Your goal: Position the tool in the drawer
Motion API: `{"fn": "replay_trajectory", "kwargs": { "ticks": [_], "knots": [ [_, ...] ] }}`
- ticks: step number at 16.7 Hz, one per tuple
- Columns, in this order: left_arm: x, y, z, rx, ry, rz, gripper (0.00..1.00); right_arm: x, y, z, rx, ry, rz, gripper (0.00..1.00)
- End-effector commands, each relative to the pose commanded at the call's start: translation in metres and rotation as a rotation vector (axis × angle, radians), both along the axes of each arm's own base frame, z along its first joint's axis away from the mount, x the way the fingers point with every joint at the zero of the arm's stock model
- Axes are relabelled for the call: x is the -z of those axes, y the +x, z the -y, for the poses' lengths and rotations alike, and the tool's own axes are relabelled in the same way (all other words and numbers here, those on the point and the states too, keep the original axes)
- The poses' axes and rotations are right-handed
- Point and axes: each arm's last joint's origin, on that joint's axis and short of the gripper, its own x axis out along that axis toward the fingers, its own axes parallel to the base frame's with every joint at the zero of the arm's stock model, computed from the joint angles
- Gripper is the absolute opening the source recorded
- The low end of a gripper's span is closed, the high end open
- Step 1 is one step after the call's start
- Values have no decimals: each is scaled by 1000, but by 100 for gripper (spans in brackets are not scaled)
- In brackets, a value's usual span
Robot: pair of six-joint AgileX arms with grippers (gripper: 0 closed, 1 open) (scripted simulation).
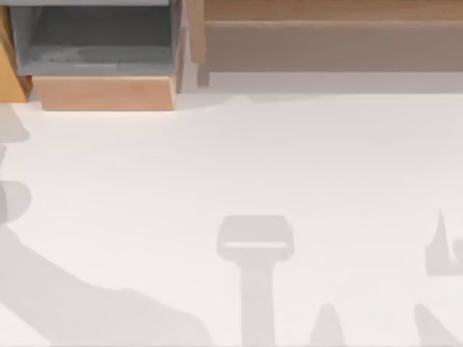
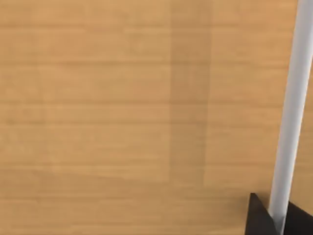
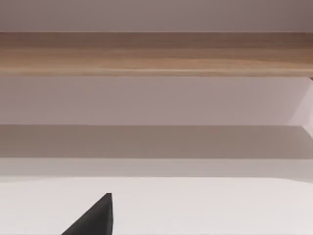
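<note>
The left gripper (image 2: 258,218) appears in the left wrist view as a dark wedge-shaped tip; whether it is spread or pressed together cannot be determined. Directly beside this tip a pale white strip (image 2: 291,112) rises at a slight tilt, and whether the two are touching cannot be determined. Behind both lies a light wood-grain surface (image 2: 98,122) crossed by a faint upright band of shade. The right gripper (image 3: 95,218) appears in the right wrist view as a dark pointed tip above the white tabletop (image 3: 205,205); its state likewise cannot be determined. Beyond it, well apart, the long wooden shelf (image 3: 156,54) runs across the view with shade beneath it. In the top view, the drawer (image 1: 105,92) sits at the far left corner of the tabletop (image 1: 145,181) and is pulled open, grey inner walls and floor exposed from above, tan front panel facing the near edge. An orange-brown wooden panel (image 1: 11,72) stands against the drawer's left side. The shelf (image 1: 333,11) runs along the far edge from just beside the drawer to the right edge. Grey shadows (image 1: 255,238) fall across the near half of the tabletop, including one broad diagonal band at the near left corner.
</note>
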Motion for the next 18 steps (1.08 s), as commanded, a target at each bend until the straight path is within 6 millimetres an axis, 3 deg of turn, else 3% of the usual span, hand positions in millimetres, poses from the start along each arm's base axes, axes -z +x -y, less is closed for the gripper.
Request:
{"fn": "replay_trajectory", "kwargs": {
  "ticks": [3, 8, 18],
  "knots": [
    [-2, 20, 2, 1, 2, 2, 0, 0, 0, 0, 0, 0, 0, 100],
    [-2, 23, 3, 1, 2, 1, 0, 0, 0, 0, 0, 0, 0, 100],
    [-2, 23, 3, 1, 2, 1, 75, 0, 0, 0, 0, 0, 0, 100]
  ]
}}
